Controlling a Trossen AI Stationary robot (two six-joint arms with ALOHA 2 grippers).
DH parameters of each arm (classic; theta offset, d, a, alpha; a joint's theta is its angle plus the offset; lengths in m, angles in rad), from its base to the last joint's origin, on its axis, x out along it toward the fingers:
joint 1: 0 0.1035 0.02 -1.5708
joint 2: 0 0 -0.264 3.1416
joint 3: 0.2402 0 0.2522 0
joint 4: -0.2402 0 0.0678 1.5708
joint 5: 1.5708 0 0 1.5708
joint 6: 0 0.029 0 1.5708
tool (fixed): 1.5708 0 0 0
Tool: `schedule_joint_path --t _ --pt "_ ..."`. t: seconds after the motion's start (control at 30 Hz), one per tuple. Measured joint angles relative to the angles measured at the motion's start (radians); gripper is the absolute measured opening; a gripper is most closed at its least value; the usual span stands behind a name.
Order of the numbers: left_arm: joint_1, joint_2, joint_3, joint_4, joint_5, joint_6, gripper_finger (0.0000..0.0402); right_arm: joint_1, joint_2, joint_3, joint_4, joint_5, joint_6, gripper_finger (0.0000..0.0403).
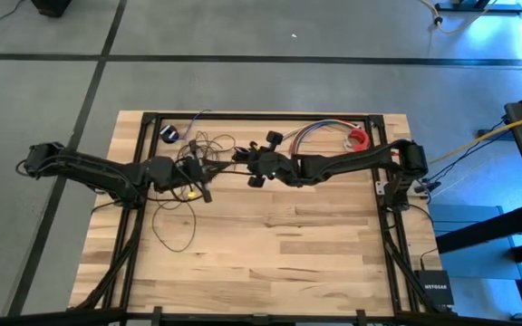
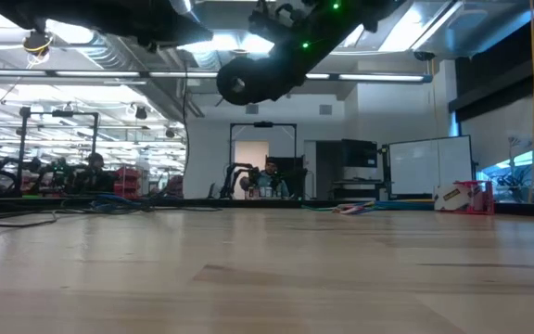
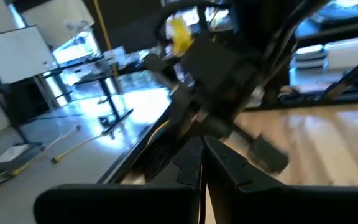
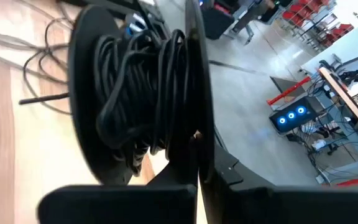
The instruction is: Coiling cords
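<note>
The cord, a thin dark wire, lies in loose loops (image 1: 191, 149) on the table's far left, with one big loop (image 1: 172, 226) nearer the front; its small round puck (image 1: 170, 133) rests by the far edge. Part of the cord is wound on a black reel (image 4: 135, 93), held in the air by my right gripper (image 4: 197, 146), which is shut on it. The low view shows the reel (image 2: 247, 82) high above the table. My left gripper (image 3: 202, 163) is shut and level, just left of the reel, above the loops. My right gripper pinches the rim of one flange of the reel (image 4: 194, 124) between its two fingers, which come from the table's right, slanting a little down. The reel is lifted clear of the table, its flanges on edge and the wound cord beside the fingers. My left gripper's fingers are shut together; whether a strand of cord runs between them, I cannot tell.
A bundle of multicoloured wires (image 1: 320, 131) and a red tape roll (image 1: 359, 139) lie at the far right. A black frame (image 1: 270, 118) runs along the table's far edge and sides. Bare wood (image 1: 288, 244) fills the near half.
</note>
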Motion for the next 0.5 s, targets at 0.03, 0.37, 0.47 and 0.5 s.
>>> schedule_joint_path --t 0.03,0.37,0.47,0.5 --pt "0.000 0.014 0.000 0.023 0.014 -0.001 0.0011 -0.001 0.009 0.000 0.024 0.000 -0.008 0.0003" --pt "0.000 0.180 0.040 0.177 0.038 -0.014 0.0011 -0.033 0.025 -0.001 0.140 -0.025 -0.027 0.0003" --pt "-0.001 0.231 0.058 0.222 0.047 0.000 0.0016 -0.034 0.025 -0.001 0.181 -0.047 -0.025 0.0003" --pt "0.000 0.247 0.060 0.233 0.053 0.010 0.0016 -0.033 0.025 -0.001 0.193 -0.052 -0.025 0.0003"
